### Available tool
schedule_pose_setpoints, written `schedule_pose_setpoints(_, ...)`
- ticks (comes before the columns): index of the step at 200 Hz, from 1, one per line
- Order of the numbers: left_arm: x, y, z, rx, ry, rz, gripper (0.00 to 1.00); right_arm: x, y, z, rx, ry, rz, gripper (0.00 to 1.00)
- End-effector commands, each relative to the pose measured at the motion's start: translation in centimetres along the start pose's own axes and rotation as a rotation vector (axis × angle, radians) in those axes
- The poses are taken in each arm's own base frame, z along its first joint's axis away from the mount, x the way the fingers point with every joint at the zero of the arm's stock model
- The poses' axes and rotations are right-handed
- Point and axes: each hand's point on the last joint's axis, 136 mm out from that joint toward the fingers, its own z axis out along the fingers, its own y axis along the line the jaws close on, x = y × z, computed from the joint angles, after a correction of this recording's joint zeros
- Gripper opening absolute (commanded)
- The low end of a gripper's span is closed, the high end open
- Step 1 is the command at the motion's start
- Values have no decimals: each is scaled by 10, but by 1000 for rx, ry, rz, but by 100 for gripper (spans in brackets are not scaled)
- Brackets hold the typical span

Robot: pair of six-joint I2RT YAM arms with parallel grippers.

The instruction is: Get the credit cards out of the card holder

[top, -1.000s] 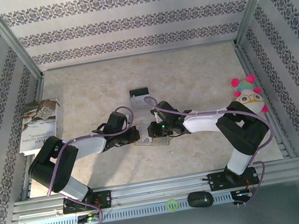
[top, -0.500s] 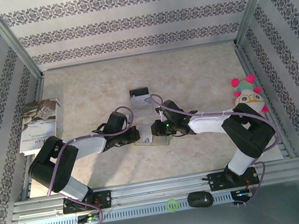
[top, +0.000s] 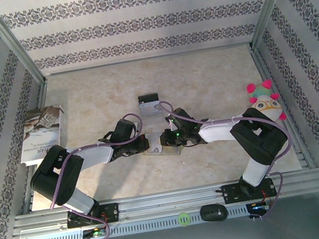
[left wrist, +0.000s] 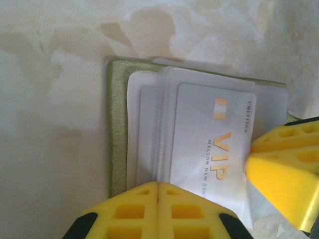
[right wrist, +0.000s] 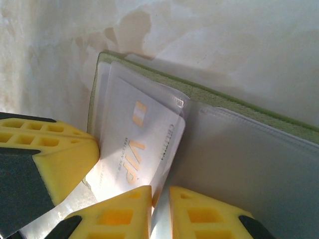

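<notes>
Two robot arms reached inward and met at the middle of a pale marbled table (top: 213, 75), seen from above. Between them a card holder (left wrist: 117, 124) lay open and flat, its olive-green cover showing as a border around glossy clear pockets.

A pale credit card (left wrist: 209, 129) printed with "VIP" in gold letters stuck partway out of one clear pocket, towards the right arm. More card edges showed stacked in the pockets beside it.

The left gripper (left wrist: 158, 186) was clenched with its yellow fingers pressed together and nothing between them, its tips on the near edge of the holder's pockets. The right gripper (right wrist: 160, 191) had its yellow fingers almost together, and the free end of the VIP card ran into the thin gap between them, but it was not yet pinching that card. The two grippers were just beside each other over the holder.

A second card (top: 149, 105) with a black band across its far end lay alone on the table just beyond the grippers. A printed booklet (top: 41, 134) lay at the left edge and a soft toy (top: 265, 103) with pink tufts sat at the right edge
</notes>
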Motion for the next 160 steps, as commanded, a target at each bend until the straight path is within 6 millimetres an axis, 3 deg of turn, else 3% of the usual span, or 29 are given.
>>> schedule_pose_setpoints(1, 34, 24, 9, -67, 111, -42, 0, 2, 6, 5, -39, 20, 7, 18)
schedule_pose_setpoints(64, 34, 19, 11, -41, 121, -45, 0, 2, 16, 12, -93, 27, 28, 18)
schedule_pose_setpoints(77, 36, 19, 12, -43, 126, -47, 0, 3, 16, 14, -93, 33, 28, 13)
schedule_pose_setpoints(108, 34, 20, 7, -53, 107, -46, 0, 2, 6, 9, -45, 6, 38, 0)
schedule_pose_setpoints(160, 35, 23, 5, -59, 98, -58, 0, 6, -19, -10, 69, -25, 44, 0)
